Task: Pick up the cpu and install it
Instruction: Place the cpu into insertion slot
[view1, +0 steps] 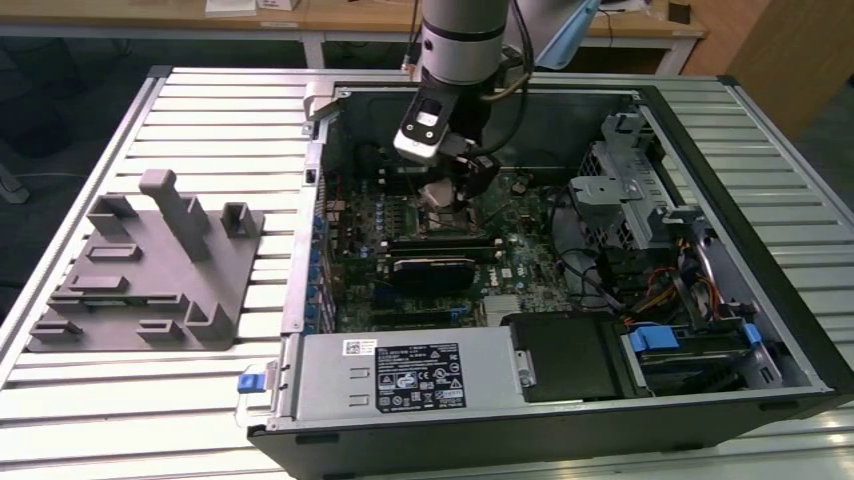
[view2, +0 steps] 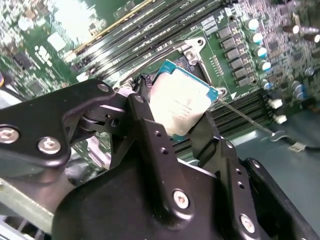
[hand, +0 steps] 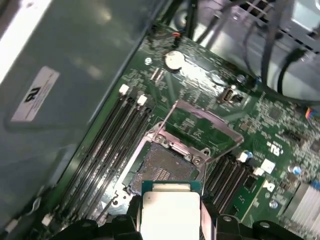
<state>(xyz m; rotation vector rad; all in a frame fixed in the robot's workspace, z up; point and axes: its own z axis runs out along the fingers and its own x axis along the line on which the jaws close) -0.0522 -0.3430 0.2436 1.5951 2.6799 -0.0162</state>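
Gripper (view2: 175, 114) clamped on opposite edges of the cpu (view2: 182, 100) — silvery top towards both wrist cameras — holding it over the open socket (hand: 161, 172) of a green motherboard (hand: 260, 130). Whether chip and socket touch cannot be told. The socket's metal load frame (hand: 205, 125) stands hinged up. In the exterior view the gripper hangs inside an open computer case (view1: 601, 430) lying on a slatted table (view1: 200, 110). From the gripper, the power supply (view1: 400, 375) is at six o'clock, a drive cage (view1: 621, 190) at three o'clock, and a grey fixture (view1: 147, 270) — outside the case — at eight o'clock.
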